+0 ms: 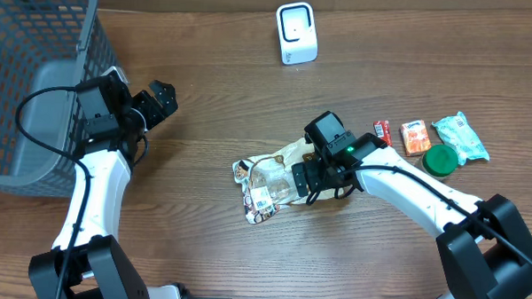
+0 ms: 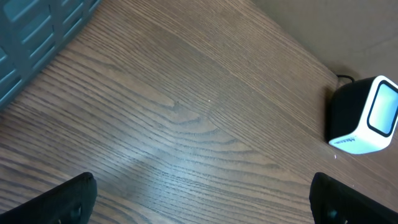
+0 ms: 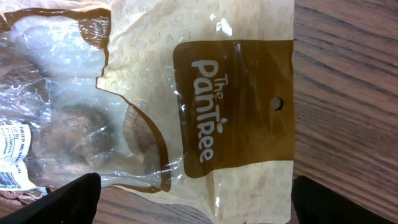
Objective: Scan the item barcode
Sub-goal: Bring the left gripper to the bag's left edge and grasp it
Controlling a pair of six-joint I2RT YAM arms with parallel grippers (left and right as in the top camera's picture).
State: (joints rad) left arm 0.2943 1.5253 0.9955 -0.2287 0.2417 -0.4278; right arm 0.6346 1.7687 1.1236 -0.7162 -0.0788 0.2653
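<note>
Right gripper (image 1: pixel 302 182) covers part of the snack bag (image 1: pixel 264 192).

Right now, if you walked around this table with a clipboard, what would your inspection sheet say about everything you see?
Surface: wooden table, no spills seen.
Job's things: The PanTree snack bag lying flat mid-table; white barcode scanner upright at the far edge.
Clutter: grey mesh basket on the left; small red pack, orange packet, green round lid and pale teal packet on the right.
Grippers: left gripper open over bare wood; right gripper open over the bag, not gripping it.
Cables: black cable looped beside the left arm; scanner cord.
Surroundings: nothing seen.
</note>
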